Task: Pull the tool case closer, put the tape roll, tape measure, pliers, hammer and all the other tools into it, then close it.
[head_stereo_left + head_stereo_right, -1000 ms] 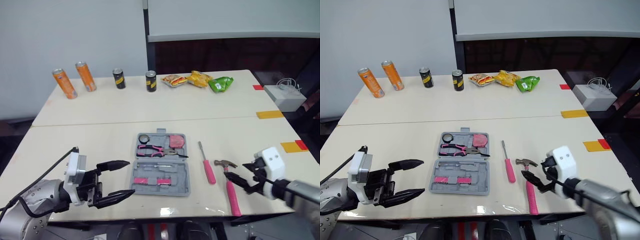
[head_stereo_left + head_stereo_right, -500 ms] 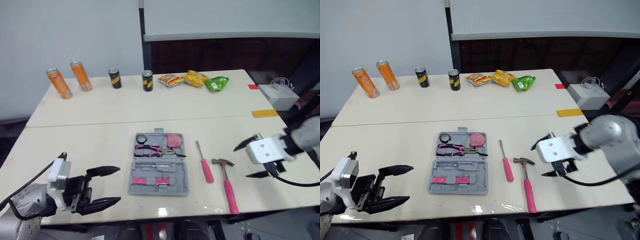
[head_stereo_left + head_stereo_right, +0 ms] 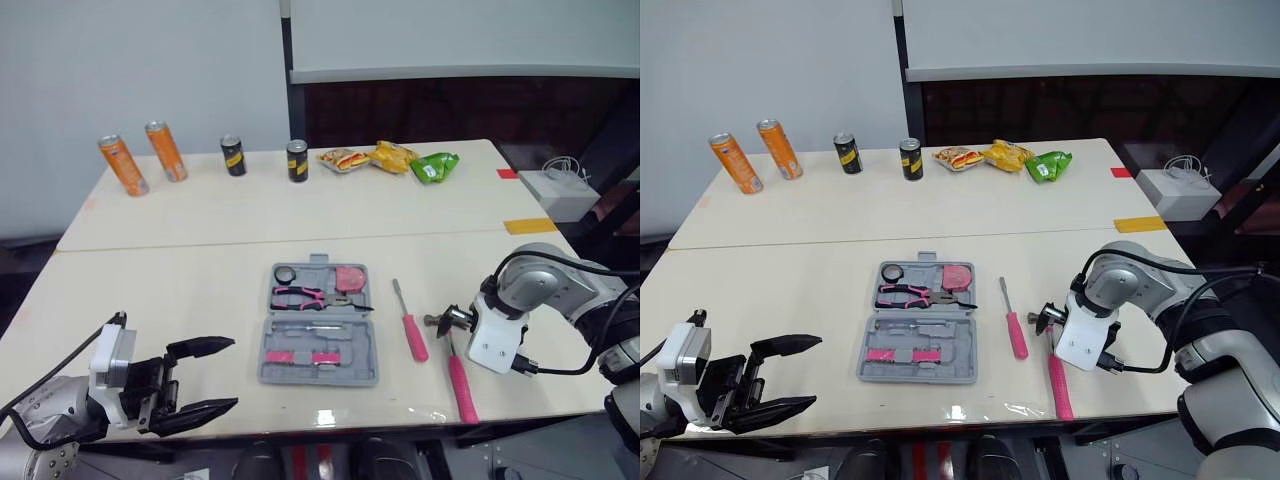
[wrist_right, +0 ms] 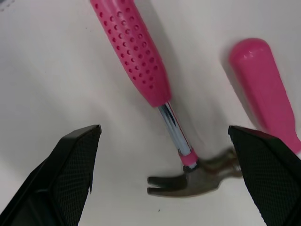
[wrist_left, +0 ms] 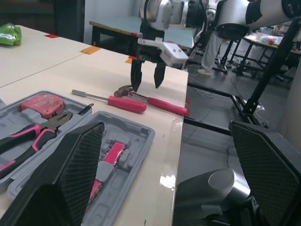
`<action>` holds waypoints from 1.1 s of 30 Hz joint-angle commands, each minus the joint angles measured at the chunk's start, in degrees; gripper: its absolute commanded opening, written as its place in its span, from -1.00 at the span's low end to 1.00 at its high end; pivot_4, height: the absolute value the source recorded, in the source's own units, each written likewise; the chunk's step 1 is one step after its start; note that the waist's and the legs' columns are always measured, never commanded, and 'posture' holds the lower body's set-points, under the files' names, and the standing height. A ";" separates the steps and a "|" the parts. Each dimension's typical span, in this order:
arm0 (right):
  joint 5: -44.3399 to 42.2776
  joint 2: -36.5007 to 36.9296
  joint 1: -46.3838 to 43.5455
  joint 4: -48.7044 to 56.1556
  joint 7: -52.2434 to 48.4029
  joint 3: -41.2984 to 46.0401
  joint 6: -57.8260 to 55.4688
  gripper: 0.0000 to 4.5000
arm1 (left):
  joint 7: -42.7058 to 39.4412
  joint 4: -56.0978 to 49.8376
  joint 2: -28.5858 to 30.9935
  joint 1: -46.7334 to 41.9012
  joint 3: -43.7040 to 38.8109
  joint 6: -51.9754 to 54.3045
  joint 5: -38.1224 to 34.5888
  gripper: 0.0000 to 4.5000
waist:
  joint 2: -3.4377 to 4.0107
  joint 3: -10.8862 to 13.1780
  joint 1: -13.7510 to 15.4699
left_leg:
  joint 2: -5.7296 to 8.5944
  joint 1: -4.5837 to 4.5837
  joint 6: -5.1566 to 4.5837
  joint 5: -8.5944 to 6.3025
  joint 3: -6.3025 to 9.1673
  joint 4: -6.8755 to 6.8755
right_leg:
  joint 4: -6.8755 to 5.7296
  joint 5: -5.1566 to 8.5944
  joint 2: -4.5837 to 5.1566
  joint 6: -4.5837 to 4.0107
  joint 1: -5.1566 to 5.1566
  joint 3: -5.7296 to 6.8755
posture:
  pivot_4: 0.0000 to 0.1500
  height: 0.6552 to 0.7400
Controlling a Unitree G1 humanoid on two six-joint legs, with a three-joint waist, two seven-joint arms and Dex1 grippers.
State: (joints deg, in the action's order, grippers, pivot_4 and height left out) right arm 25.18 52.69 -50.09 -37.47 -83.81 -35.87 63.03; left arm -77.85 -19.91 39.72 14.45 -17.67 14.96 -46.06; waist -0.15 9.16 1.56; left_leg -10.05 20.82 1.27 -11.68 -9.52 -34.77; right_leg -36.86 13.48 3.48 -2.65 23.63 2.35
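The grey tool case point(image 3: 366, 363) lies open near the table's front, holding the tape roll point(image 3: 286, 274), pink tape measure point(image 3: 351, 278) and pliers point(image 3: 310, 297). Right of it on the table lie a pink-handled screwdriver point(image 3: 412, 338) and the hammer point(image 3: 459, 372). My right gripper point(image 5: 146, 80) points straight down, open, its fingers straddling the hammer's shaft point(image 4: 175, 132) just behind the head point(image 4: 197, 181); nothing is gripped. My left gripper point(image 3: 233, 372) is open and empty, hovering left of the case by the front edge.
Two orange cans point(image 3: 122, 165), two black cans point(image 3: 233, 156) and snack bags point(image 3: 395, 155) line the table's far side. A white box point(image 3: 570, 187) stands off the table at the right. The table's front edge is close behind the hammer handle.
My right gripper swung in from the right of the hammer and now points down over its shaft. My left gripper drew back a little from the case.
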 commanded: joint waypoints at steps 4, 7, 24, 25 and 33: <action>10.70 -3.71 -5.40 -9.99 9.85 -2.82 2.82 0.76 | 1.06 -2.51 -0.24 1.38 -1.78 -1.10 -0.45 1.00 | -0.01 0.01 -0.46 | -0.07 -0.05 0.00 0.00 -0.06 -0.03 | -0.01 -0.03 -0.07 -0.05 -0.01 -0.06 | 1.00 1.00; 13.55 -5.10 -6.38 -13.38 12.73 -4.41 3.14 0.35 | 1.45 -2.75 -0.28 1.61 -1.86 -1.21 -0.43 1.00 | -0.01 0.01 -0.34 | -0.12 -0.02 0.00 0.00 -0.06 -0.08 | -0.03 -0.03 -0.12 -0.06 0.00 -0.06 | 1.00 1.00; -9.31 7.83 4.46 -5.69 0.67 4.42 -11.20 -0.99 | 3.33 -3.88 -1.13 2.64 -0.65 -1.99 0.17 1.00 | 0.05 0.09 0.16 | -0.17 0.00 -0.01 -0.05 -0.15 -0.35 | -0.05 -0.10 -0.15 -0.17 -0.02 -0.17 | 1.00 1.00; -12.27 9.20 7.12 -2.81 -0.44 6.06 -15.35 -0.99 | 3.46 -3.93 -1.17 2.52 -0.51 -1.94 0.18 1.00 | 0.05 0.09 0.15 | -0.20 -0.02 -0.01 -0.05 -0.15 -0.34 | -0.06 -0.10 -0.18 -0.18 -0.03 -0.18 | 1.00 1.00; -23.67 13.89 25.17 29.78 4.16 21.64 -71.40 -0.99 | 4.45 -4.74 -1.38 2.46 0.27 -1.53 0.19 1.00 | 0.29 0.26 -0.16 | -0.43 -0.22 0.12 -0.12 -0.25 -0.27 | -0.06 -0.11 -0.46 -0.18 -0.06 -0.37 | 1.00 1.00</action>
State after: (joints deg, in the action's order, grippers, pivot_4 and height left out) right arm 4.33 65.08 -25.42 -15.38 -81.46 -19.07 5.03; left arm -73.72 -22.84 38.35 16.92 -17.16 13.78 -45.53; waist 0.13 9.42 1.39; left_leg -10.49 20.54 1.45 -11.83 -9.82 -35.02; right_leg -36.93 13.37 3.01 -2.83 23.57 1.93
